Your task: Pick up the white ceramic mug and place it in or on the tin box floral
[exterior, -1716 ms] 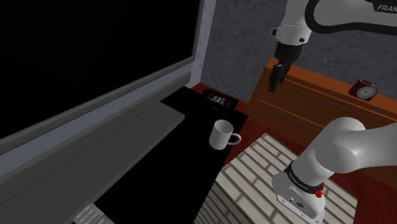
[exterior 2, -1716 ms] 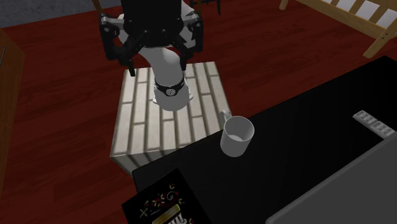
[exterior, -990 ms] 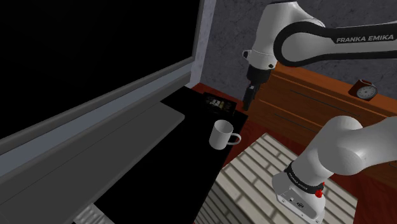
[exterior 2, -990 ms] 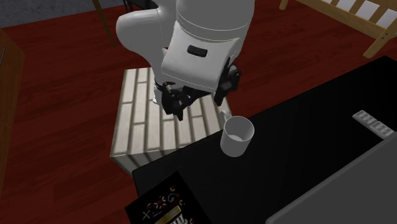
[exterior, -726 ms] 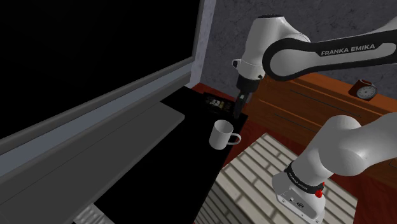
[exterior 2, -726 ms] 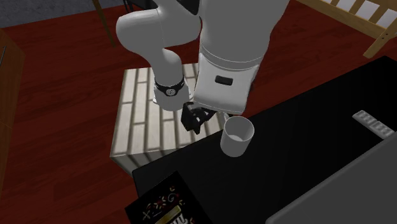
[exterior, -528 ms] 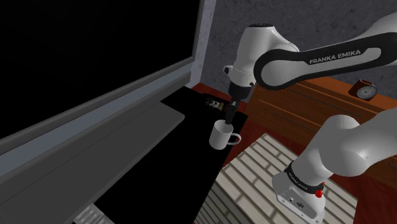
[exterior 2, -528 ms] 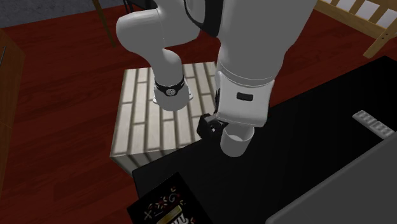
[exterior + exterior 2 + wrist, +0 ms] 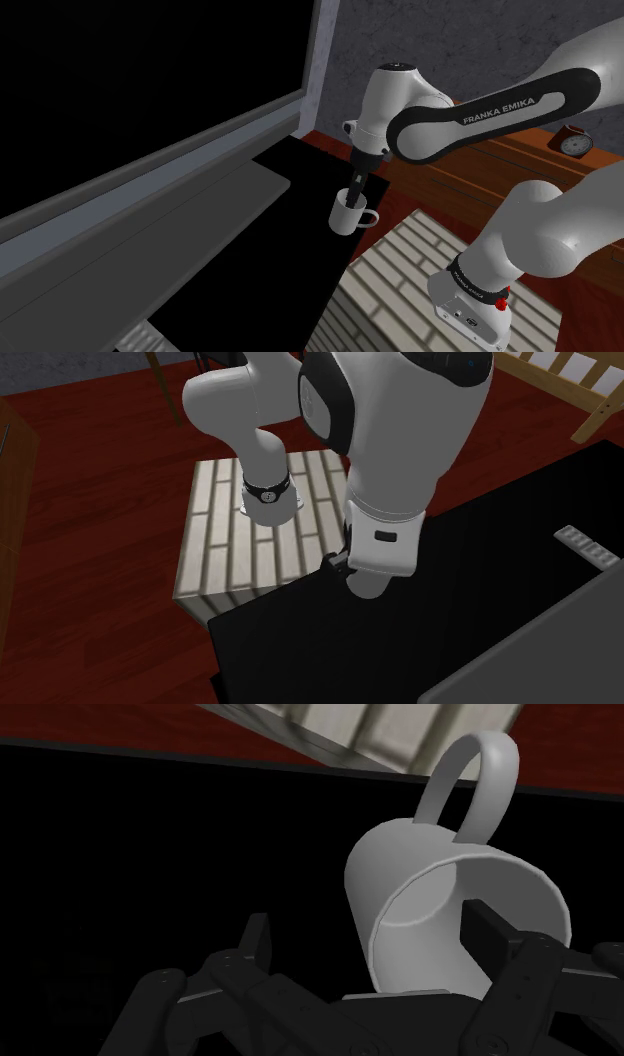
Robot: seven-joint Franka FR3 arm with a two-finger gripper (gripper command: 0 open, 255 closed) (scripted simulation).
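The white mug [image 9: 348, 216] stands upright on the black tabletop [image 9: 290, 200], with its handle toward the shoulder view's right. My gripper [image 9: 356, 191] points straight down onto its rim. In the wrist view the gripper [image 9: 372, 936] is open. One finger [image 9: 254, 942] is outside the mug [image 9: 400, 869] and the other finger [image 9: 492, 936] is inside its mouth, so they straddle the wall away from the handle [image 9: 470, 784] without clasping it. In the second exterior view the arm's white wrist [image 9: 385, 537] covers the mug. In that view the spot where the floral tin stood looks plain dark.
The brick-patterned stand [image 9: 420, 275] [image 9: 250, 537] stands close beside the table edge. A big grey slab [image 9: 150, 235] lies on the table at the shoulder view's left. Behind are a wooden dresser [image 9: 470, 165] with a small clock [image 9: 573, 141] and red floor [image 9: 90, 552].
The arm has swung down from above the dresser to the mug, and the open fingers have come down over its rim. The mug has not moved.
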